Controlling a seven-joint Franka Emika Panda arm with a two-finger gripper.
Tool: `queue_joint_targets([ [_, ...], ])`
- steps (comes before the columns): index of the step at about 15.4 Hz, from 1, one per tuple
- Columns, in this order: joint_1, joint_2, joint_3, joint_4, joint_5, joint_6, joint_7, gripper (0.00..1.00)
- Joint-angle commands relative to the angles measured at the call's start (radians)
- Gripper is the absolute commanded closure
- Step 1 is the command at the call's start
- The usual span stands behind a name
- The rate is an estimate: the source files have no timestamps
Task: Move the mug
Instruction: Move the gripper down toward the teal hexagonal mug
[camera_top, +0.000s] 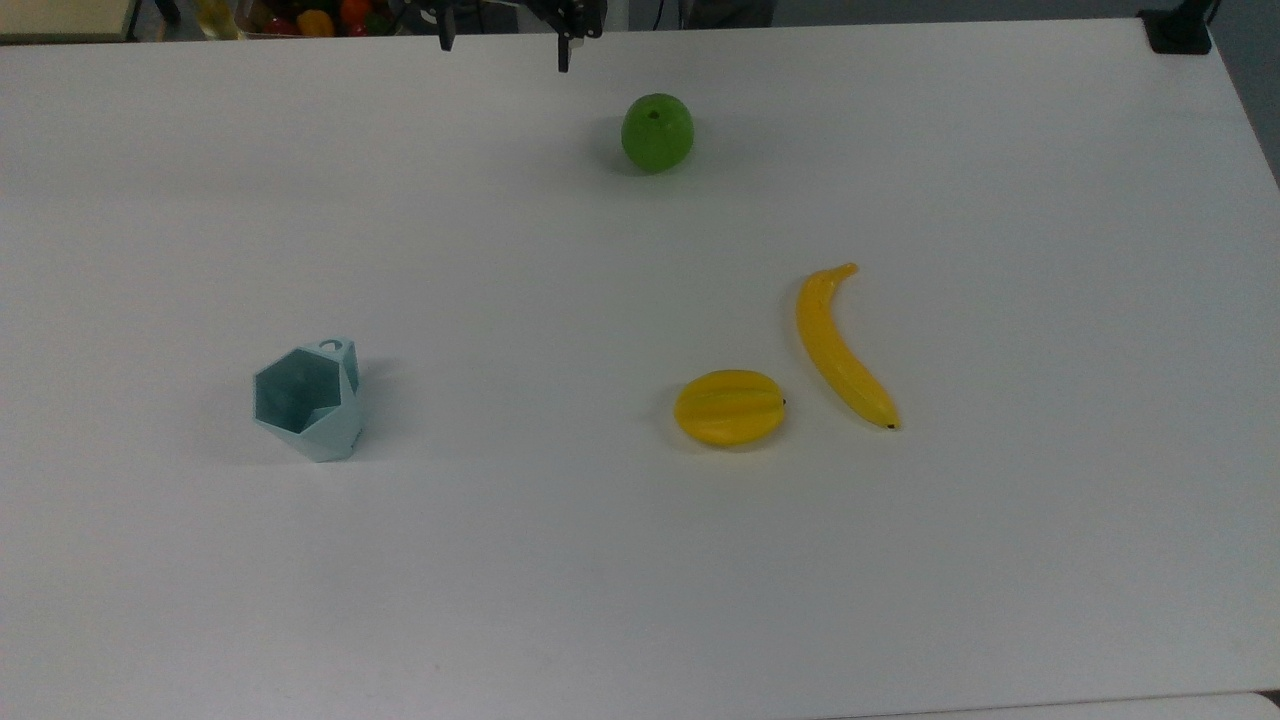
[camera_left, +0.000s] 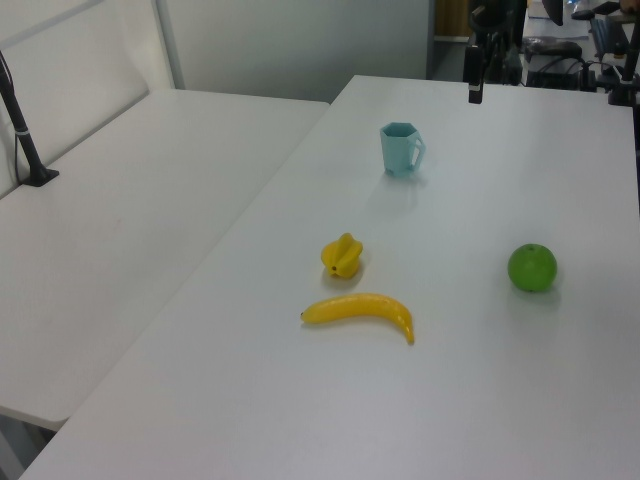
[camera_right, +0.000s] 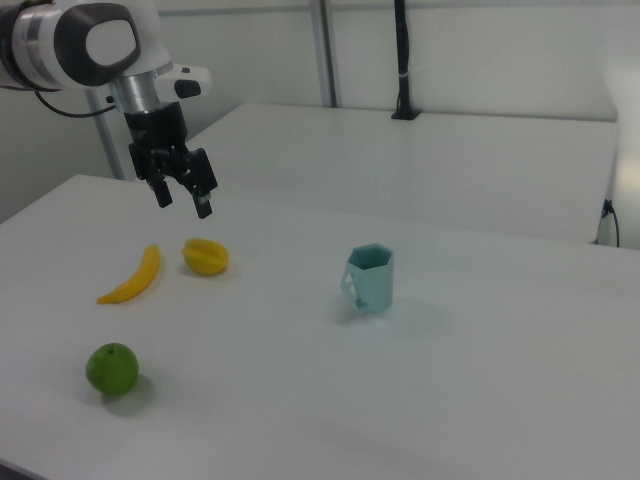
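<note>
The mug (camera_top: 308, 400) is a pale teal faceted cup with a small ring handle. It stands upright and alone on the white table (camera_top: 600, 600), at the top view's left. It also appears far back in the left view (camera_left: 401, 148) and at centre right in the right view (camera_right: 371, 278). My gripper (camera_right: 183, 200) hangs open and empty in the air, well above the table. In the top view the gripper (camera_top: 505, 45) is at the far edge, a long way from the mug. In the left view the gripper (camera_left: 475, 92) is behind and to the right of the mug.
A green apple (camera_top: 657, 132) lies closest to the gripper. A yellow starfruit (camera_top: 730, 407) and a banana (camera_top: 840, 350) lie side by side at the top view's right of centre. A black clamped post (camera_top: 1180, 30) stands at the far right corner. A second white table (camera_left: 120, 250) adjoins this one.
</note>
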Motion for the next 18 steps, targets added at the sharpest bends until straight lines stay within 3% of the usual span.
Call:
queue_joint_targets([
  [1, 0.009, -0.012, -0.013, -0.011, 0.004, 0.010, 0.007, 0.00],
  [11, 0.007, 0.005, -0.013, -0.008, 0.008, 0.017, 0.007, 0.00],
  [18, -0.067, 0.103, -0.016, 0.000, 0.002, 0.217, 0.021, 0.00],
])
